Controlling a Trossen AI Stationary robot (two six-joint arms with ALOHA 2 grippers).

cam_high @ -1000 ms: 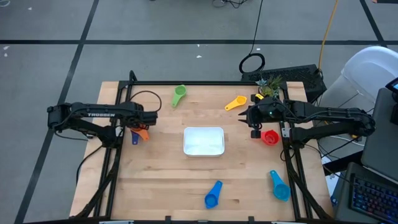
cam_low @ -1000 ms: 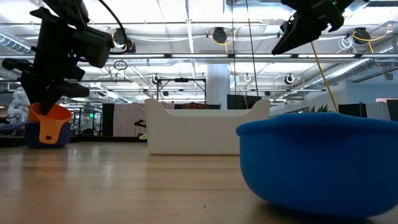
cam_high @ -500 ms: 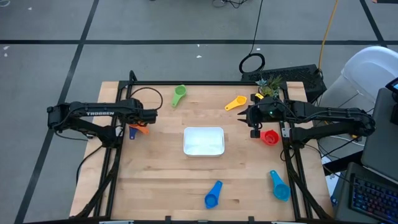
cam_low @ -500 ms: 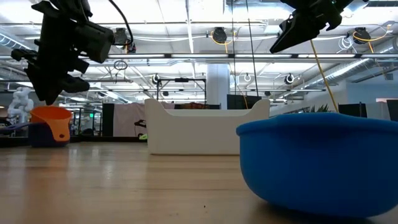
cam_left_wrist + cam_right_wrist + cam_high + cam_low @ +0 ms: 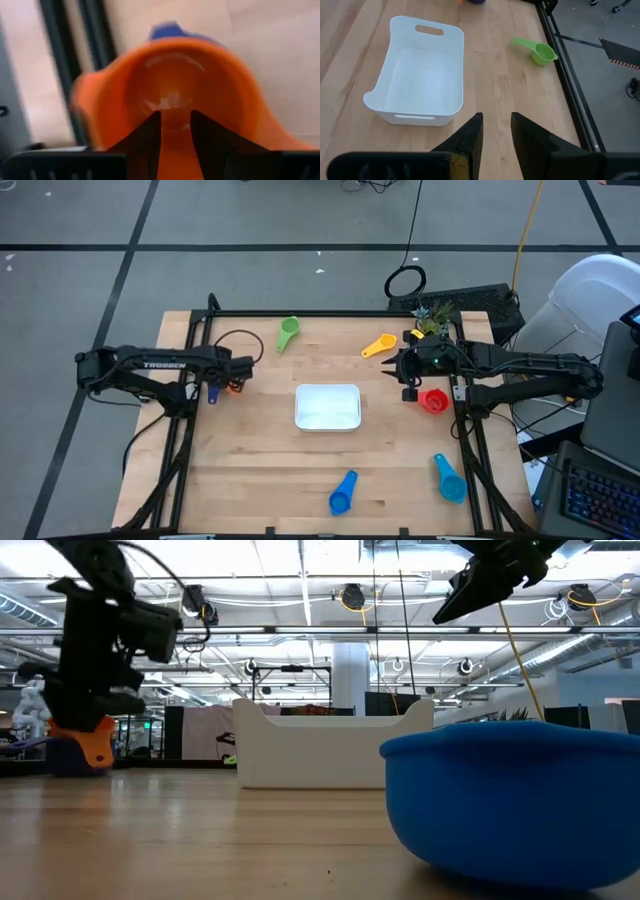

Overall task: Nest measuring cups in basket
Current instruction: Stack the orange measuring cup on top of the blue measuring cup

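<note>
The orange cup sits in the dark blue cup at the table's left; both show in the low view, orange on dark blue. My left gripper is down on the orange cup. The white basket stands mid-table. Green, yellow, red, blue and light blue cups lie around it. My right gripper hangs partly open and empty between the basket and the red cup. My left gripper comes at the orange cup from above, slanting down, its fingertips reaching into the bowl. The fingers themselves hide the place of contact, so which part of the wall they have cannot be told. The cup sits upright in the dark blue cup, which stands on the table.
Black frame rails run along the table's left and right sides close to both arms. A small green plant stands at the far right corner. The blue cup fills the low view's near right. There is bare wood in front of the basket.
My left gripper has risen a little and then come down lower onto the orange cup. The orange cup and the dark blue cup under it have slid a little toward the table's far edge.
</note>
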